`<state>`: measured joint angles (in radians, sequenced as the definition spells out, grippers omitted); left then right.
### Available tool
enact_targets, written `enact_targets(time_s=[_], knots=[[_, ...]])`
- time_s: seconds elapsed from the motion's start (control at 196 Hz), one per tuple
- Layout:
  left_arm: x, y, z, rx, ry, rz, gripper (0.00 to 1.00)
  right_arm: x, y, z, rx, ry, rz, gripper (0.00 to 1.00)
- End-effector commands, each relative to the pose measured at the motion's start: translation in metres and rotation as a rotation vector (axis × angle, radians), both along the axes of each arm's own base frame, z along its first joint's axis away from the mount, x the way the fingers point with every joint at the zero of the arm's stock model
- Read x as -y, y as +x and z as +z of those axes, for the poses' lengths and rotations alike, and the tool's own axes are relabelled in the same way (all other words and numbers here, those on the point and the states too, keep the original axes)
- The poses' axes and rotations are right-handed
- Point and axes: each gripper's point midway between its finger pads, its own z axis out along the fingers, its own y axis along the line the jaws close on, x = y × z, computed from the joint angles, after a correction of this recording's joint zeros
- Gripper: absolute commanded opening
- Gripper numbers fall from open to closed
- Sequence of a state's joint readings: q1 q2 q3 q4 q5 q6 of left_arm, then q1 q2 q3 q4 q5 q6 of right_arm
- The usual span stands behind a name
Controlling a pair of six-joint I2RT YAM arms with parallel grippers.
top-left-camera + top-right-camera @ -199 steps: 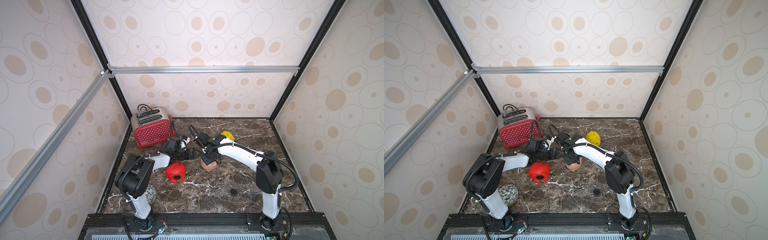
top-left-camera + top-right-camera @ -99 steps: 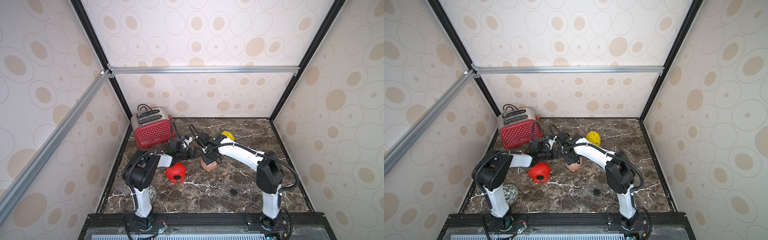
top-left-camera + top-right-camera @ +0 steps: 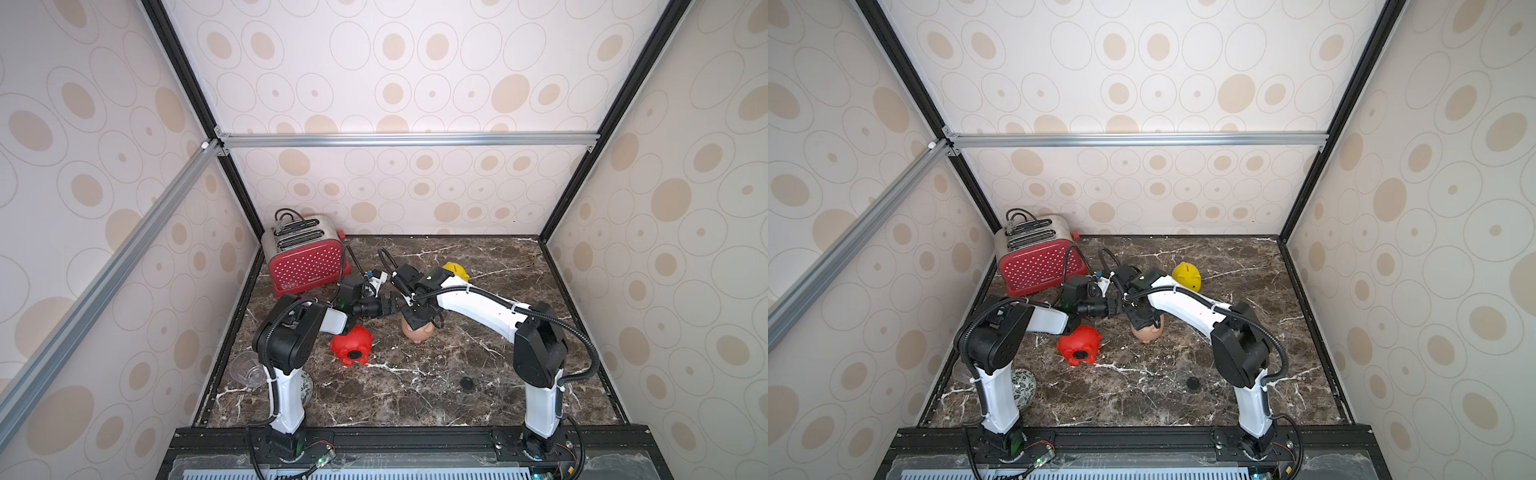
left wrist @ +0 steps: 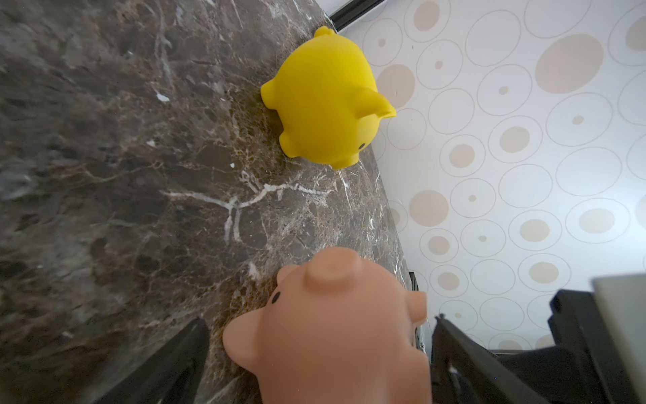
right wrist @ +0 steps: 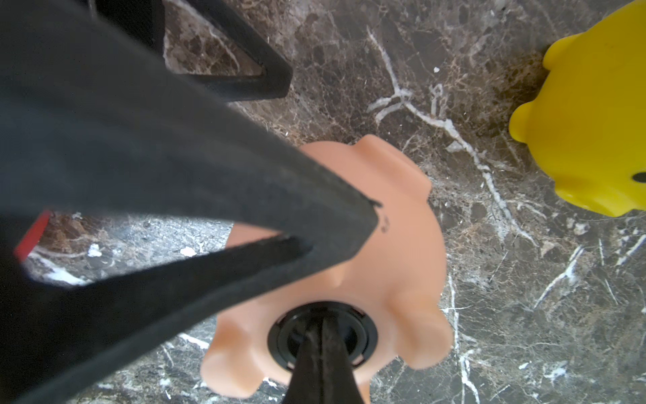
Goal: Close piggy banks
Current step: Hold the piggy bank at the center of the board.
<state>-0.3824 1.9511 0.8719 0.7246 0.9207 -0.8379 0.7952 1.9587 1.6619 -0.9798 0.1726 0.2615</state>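
Your left hand [image 4: 320, 346] is spread wide, with one finger on each side of the peach-pink pig [image 3: 417, 332]. This pig lies belly up near the middle of the surface [image 3: 415, 395]. Your right hand [image 5: 320, 325] is pressed together, and its tips are at the black plug [image 5: 363, 339] in that pig's belly hole. The red pig [image 3: 351, 345] lies on its side, nearer to the front. The yellow pig [image 3: 1187, 276] stands upright further back.
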Motion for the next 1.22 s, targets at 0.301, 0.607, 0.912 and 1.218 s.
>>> enact_targets(time_s=[0.301, 0.607, 0.912, 1.218], knots=[[0.013, -0.008, -0.013, -0.023, 0.012, -0.063, 0.99, 0.011, -0.004, -0.027, -0.071, -0.038, -0.016, 0.0], [0.01, -0.011, -0.021, -0.049, 0.023, -0.057, 0.98, 0.012, -0.004, -0.027, -0.075, -0.04, -0.027, 0.0], [0.005, -0.016, -0.033, -0.101, 0.042, -0.024, 0.95, 0.011, -0.003, -0.026, -0.075, -0.027, -0.061, 0.0], [0.003, -0.021, -0.034, -0.109, 0.046, -0.02, 0.94, 0.012, -0.004, -0.025, -0.092, -0.003, -0.146, 0.0]])
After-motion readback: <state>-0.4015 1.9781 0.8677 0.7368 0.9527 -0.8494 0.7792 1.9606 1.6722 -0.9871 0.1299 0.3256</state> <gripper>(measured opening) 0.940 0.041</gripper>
